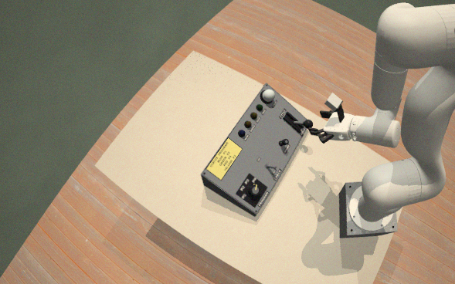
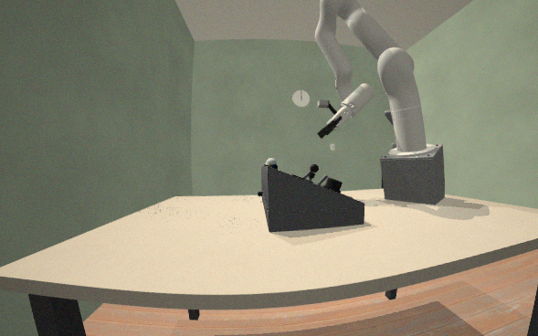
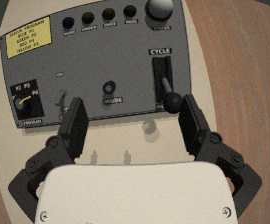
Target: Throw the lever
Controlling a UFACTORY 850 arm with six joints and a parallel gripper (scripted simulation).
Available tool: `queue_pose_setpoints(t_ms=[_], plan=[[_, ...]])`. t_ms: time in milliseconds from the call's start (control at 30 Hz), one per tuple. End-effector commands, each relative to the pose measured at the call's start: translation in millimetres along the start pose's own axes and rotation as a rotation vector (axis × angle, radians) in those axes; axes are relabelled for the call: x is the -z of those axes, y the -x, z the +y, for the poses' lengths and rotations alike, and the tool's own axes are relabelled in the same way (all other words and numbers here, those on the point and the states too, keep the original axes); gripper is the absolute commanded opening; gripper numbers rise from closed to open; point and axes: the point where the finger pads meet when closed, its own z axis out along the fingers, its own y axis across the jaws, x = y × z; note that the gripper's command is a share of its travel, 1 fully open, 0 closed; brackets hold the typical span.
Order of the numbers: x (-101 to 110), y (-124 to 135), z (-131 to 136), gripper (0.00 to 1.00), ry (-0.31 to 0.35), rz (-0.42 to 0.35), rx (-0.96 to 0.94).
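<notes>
The grey sloped console [image 1: 254, 154] stands on the beige table top. Its lever [image 1: 307, 123] has a black ball tip and sits in a slot at the panel's right side. In the wrist view the lever's ball [image 3: 172, 102] is at the slot's near end, away from the CYCLE label [image 3: 160, 51]. My gripper [image 1: 324, 125] is open and empty. It hangs well above the console [image 2: 308, 198], as the side view shows with the gripper [image 2: 328, 129] far above the lever [image 2: 314, 168]. In the wrist view the fingers frame the panel's near edge, with the right finger beside the ball.
The panel also carries a white round knob [image 1: 269, 95], a row of coloured buttons [image 1: 250, 124], a small toggle [image 1: 283, 143], a rotary selector [image 1: 253, 189] and a yellow label [image 1: 224, 158]. My base block [image 1: 368, 216] stands to the right of the console.
</notes>
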Motion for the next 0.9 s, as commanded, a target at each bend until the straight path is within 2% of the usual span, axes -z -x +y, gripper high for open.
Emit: queue_pose_setpoints(t_ms=[0, 100, 467, 867], plan=[[17.5, -0.4, 8.7, 1.00, -0.035, 0.024, 0.019], [31.3, 0.2, 13.1, 1.00, -0.046, 0.044, 0.035], [59.7, 2.1, 18.8, 1.00, -0.065, 0.085, 0.072], [63.7, 2.5, 19.2, 1.00, -0.067, 0.091, 0.077]])
